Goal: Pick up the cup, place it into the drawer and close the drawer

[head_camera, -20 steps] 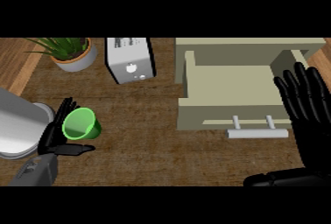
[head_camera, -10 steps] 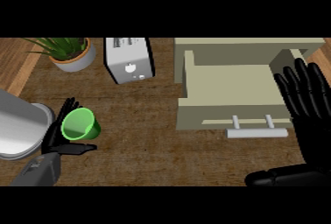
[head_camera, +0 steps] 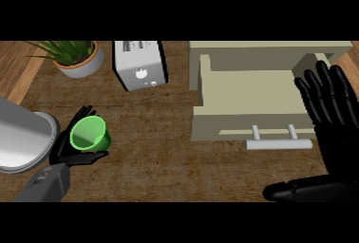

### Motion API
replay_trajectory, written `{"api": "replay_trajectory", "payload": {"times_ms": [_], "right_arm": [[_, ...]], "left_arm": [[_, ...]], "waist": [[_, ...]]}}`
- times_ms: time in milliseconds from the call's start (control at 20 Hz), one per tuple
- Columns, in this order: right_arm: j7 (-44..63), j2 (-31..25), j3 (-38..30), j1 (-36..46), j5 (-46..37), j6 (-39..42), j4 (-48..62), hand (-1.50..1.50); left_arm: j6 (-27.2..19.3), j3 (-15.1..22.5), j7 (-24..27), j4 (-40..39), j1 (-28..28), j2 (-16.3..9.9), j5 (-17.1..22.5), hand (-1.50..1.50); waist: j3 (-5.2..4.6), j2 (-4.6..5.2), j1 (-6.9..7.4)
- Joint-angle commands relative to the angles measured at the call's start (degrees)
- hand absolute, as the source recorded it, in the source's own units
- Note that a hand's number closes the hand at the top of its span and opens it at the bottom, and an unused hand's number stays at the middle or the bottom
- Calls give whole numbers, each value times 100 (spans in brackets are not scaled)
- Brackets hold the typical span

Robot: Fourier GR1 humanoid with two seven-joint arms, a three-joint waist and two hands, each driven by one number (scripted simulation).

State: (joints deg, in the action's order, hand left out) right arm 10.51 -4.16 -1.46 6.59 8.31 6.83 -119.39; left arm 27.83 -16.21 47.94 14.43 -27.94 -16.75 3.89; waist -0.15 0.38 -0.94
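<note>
Two hands at work over a brown counter [head_camera: 168,156], caught mid-task. Left hand [head_camera: 79,147] at about eight o'clock in the head view, fingers and thumb still open beside a small green cup [head_camera: 89,134], mouth tipped toward the camera, interior apparently empty. Right hand [head_camera: 329,102] at three o'clock, fingers straight and spread, holding nothing, resting upright by the right edge over the far side of the drawer [head_camera: 249,95]. Drawer pulled open at roughly one to two o'clock, cream walls, bare floor, pale bar handle [head_camera: 278,144] across its front. Cup well apart from the drawer, with bare counter between. Grey toaster [head_camera: 140,64] at twelve o'clock, potted plant [head_camera: 73,57] at eleven, a large grey rounded object [head_camera: 21,140] at nine, just beside the cup hand. Judged from its look: a light, rigid, thin-walled cup, smooth and perhaps a little slippery, unlikely to deform under the fingers. Best held round the side wall, thumb opposite fingers, below the rim. Tilted mouth of little concern if empty as it seems. Carry to the open drawer not yet made; drawer not yet closed.
</note>
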Motion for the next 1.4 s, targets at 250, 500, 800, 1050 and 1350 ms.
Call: {"api": "replay_trajectory", "payload": {"times_ms": [250,500,800,1050,1350], "right_arm": [[439,-125,-87,6,111,-50,-331,-150],[-77,-28,-96,-111,73,47,-132,-150],[137,-124,-145,-398,145,100,-424,-150],[298,-282,-415,-119,333,106,-312,-150],[292,-152,-223,-7,56,-47,-169,-150]], "left_arm": [[672,48,943,309,151,264,78,150],[357,79,1384,455,244,282,24,150],[-753,-119,1451,966,453,695,279,150],[-966,-191,1696,1454,707,991,470,150],[-923,404,347,3439,1034,1213,562,150]], "waist": [[-5,-6,-30],[-3,3,-29],[14,-51,71],[13,-44,87],[25,-82,190]]}}
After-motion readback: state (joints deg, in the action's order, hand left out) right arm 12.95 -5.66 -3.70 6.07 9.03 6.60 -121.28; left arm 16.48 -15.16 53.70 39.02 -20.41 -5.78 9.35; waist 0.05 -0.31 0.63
